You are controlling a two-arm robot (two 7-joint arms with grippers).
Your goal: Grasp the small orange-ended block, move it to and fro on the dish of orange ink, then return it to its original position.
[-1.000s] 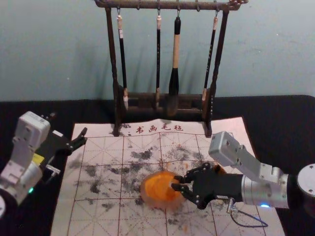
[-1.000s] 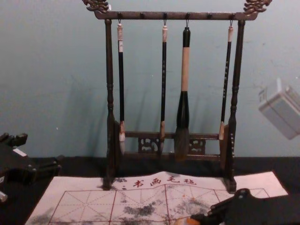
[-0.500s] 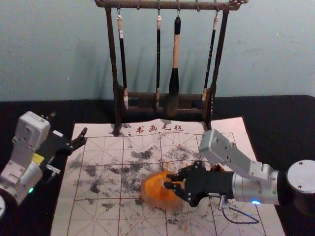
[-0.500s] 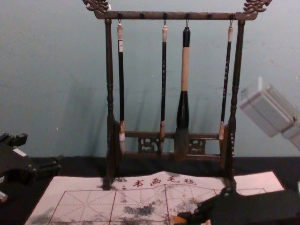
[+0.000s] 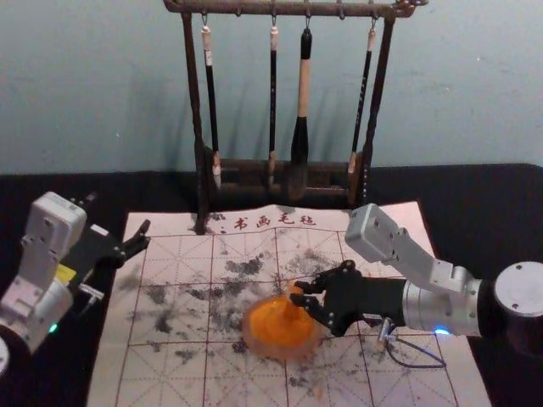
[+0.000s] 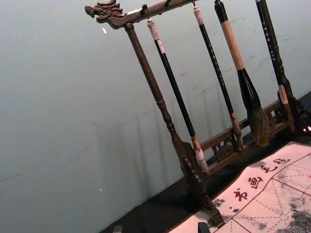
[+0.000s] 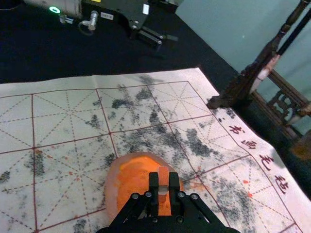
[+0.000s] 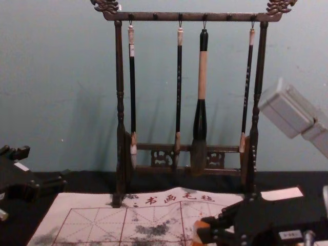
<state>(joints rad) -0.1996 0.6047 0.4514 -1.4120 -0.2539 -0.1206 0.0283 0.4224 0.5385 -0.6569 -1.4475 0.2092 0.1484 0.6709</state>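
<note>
"Right side?"

"I have my right gripper [image 5: 299,293] over the shallow round translucent dish of orange ink [image 5: 253,337]. Fingers drawn in to the block's width, gripping."

"Specimen?"

"Small rectangular block, orange-ended, pale-banded [image 7: 163,183], between the fingertips, over the dish. Whether it touches ink, I cannot tell."

"Left?"

"My left gripper [image 5: 117,219] is parked by the left edge of the white, red-gridded mat [image 5: 170,254], fingers wide apart, empty."
</note>
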